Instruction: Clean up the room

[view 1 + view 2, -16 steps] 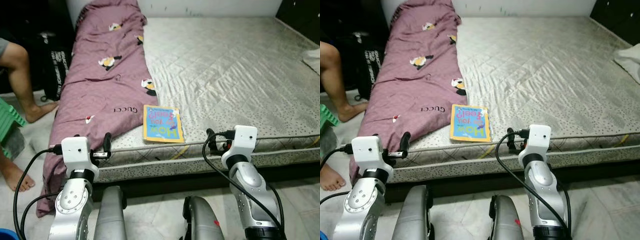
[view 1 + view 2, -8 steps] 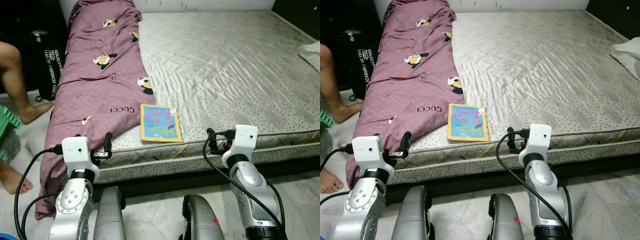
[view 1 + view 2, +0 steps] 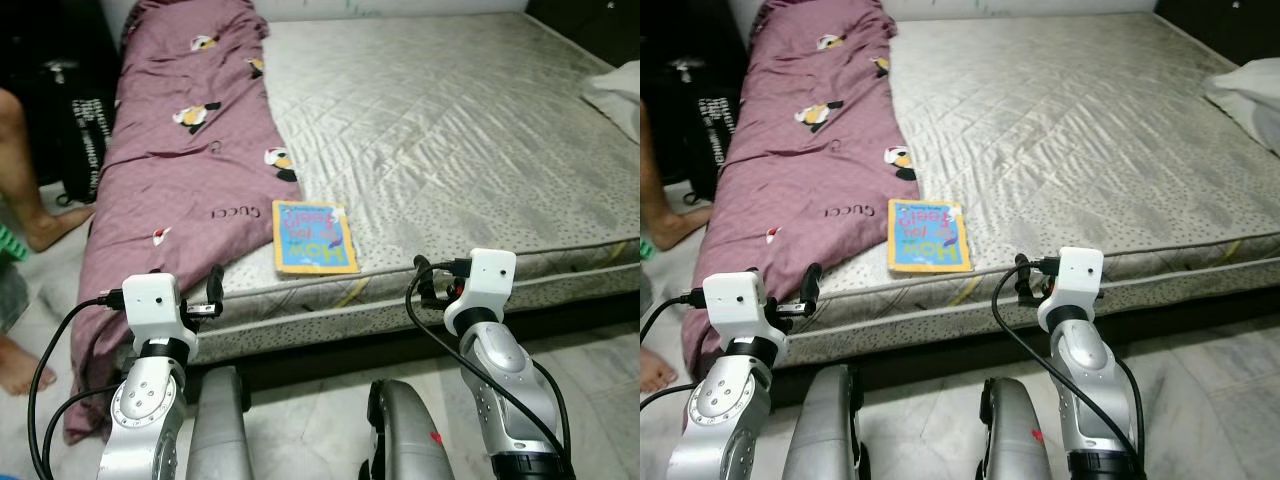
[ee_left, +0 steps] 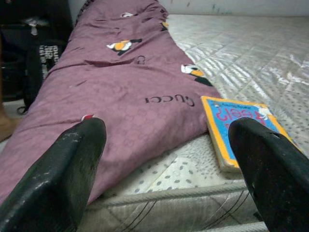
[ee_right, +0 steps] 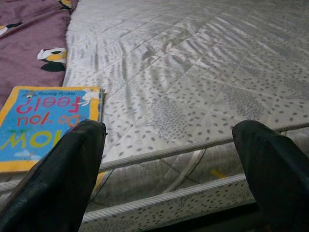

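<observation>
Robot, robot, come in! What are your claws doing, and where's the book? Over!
Both claws open, empty, short of the mattress edge. Picture book flat near that edge, beside purple blanket. Nothing blocking it.

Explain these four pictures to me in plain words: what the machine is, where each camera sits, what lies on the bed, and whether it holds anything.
This is a humanoid robot with two silver arms. The two wide pictures come from its head, looking down. The other two come from cameras on its wrists, looking out between two black fingers. The left gripper and right gripper hover open at the edge of the mattress, holding nothing. On it lie a purple blanket and a children's book. A person's leg shows on the robot's left.
</observation>
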Available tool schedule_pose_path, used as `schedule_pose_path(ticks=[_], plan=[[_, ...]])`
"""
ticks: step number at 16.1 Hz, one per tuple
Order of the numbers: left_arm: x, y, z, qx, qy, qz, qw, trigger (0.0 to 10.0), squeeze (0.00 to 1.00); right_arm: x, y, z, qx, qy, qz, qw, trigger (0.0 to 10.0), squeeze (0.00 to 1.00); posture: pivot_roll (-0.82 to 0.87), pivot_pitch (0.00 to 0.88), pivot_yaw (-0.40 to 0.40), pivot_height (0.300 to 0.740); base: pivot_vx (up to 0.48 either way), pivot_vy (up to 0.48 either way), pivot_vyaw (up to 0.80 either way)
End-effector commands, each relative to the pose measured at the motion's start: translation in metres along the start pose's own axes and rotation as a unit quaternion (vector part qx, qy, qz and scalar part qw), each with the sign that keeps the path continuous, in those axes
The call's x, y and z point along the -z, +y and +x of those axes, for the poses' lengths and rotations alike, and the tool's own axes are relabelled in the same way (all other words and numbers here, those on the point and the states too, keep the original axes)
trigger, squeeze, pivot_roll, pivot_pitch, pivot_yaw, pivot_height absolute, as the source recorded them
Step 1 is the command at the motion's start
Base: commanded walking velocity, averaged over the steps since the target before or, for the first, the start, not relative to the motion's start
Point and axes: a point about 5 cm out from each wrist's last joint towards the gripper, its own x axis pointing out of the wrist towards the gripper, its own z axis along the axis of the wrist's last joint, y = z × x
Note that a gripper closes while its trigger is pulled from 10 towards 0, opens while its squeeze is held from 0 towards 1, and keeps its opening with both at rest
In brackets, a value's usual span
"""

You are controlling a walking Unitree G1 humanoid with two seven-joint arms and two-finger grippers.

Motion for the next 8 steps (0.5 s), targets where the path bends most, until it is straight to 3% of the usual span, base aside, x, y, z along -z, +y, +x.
schedule_pose_path(ticks=[1,8], plan=[[-0.0046,0.0007,0.0001,0.000,-0.007,-0.004,1.000,10.0,0.00,-0.0030,0.0002,0.0008,-0.001,-0.003,0.000,1.000,10.0,0.00,-0.01,0.066,-0.013,0.549,0.412,0.000,0.00],[-0.0033,0.0013,-0.0003,-0.003,-0.003,-0.006,1.000,10.0,0.00,-0.0019,0.0004,0.0007,-0.003,-0.001,-0.001,1.000,10.0,0.00,-0.01,0.064,-0.015,0.549,0.403,0.000,0.00]])
